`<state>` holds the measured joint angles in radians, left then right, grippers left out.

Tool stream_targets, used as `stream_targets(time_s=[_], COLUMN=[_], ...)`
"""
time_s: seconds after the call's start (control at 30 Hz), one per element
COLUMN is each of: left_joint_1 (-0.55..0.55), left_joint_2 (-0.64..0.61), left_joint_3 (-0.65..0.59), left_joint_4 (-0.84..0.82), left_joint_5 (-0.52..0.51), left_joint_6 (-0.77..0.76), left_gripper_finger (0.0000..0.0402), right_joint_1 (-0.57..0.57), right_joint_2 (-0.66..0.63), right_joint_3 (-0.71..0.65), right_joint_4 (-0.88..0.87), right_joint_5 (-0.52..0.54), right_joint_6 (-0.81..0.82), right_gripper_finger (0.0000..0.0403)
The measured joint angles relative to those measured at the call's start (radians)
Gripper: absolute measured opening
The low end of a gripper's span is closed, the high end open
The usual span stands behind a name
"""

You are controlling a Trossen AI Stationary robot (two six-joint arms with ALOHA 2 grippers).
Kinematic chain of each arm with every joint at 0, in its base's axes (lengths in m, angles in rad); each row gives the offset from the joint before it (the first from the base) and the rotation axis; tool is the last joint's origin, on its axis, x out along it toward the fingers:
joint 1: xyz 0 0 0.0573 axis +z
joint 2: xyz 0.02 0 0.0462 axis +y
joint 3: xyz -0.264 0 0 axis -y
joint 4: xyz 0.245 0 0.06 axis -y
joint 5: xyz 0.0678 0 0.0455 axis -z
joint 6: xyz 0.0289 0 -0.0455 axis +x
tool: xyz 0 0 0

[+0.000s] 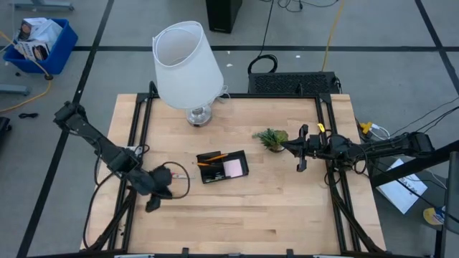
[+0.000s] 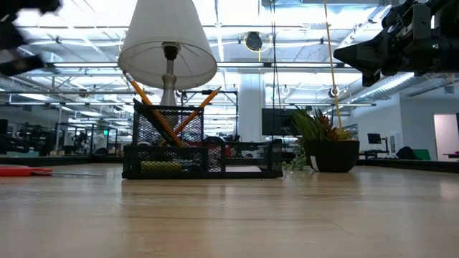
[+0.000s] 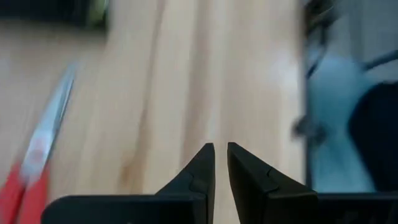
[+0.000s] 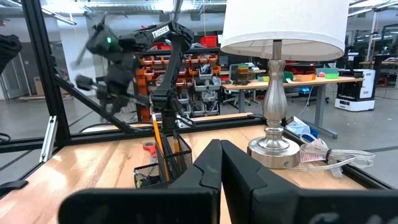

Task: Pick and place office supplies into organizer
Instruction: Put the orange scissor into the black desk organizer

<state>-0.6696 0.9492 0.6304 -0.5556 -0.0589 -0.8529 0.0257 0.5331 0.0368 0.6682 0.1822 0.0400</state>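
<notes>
High view: lamp point(image 1: 188, 66) behind organizer point(image 1: 223, 166)

white lamp point(image 1: 186, 61) — table's far edge, small green plant point(image 1: 272, 138) nearby

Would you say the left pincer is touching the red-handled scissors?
Apart: the left wrist view shows bare tabletop between the left pincer and the scissors.
</notes>
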Motion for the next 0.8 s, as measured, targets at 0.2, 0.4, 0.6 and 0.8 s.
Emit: stream_targets(time_s=[0.2,0.4,0.6,0.8], left_joint_1=[0.02,0.027,0.039,0.04], left_joint_2=[0.015,0.074,0.21,0.337], left_joint_3=[0.0,0.0,0.0,0.0], left_joint_4=[-0.296,-0.346,-0.339,-0.385], left_joint_5=[0.027,0.068,0.063,0.05], left_joint_6=[-0.219,-0.178,-0.172,-0.157], left_gripper_finger=[0.0047,0.0049,0.0114,0.0178], right_joint_1=[0.0,0.0,0.0,0.0], right_joint_2=[0.0,0.0,0.0,0.0], right_joint_3=[0.0,0.0,0.0,0.0], right_joint_4=[0.0,0.0,0.0,0.0], right_joint_5=[0.0,0.0,0.0,0.0], right_joint_6=[0.0,0.0,0.0,0.0], right_gripper_finger=[0.0,0.0,0.0,0.0])
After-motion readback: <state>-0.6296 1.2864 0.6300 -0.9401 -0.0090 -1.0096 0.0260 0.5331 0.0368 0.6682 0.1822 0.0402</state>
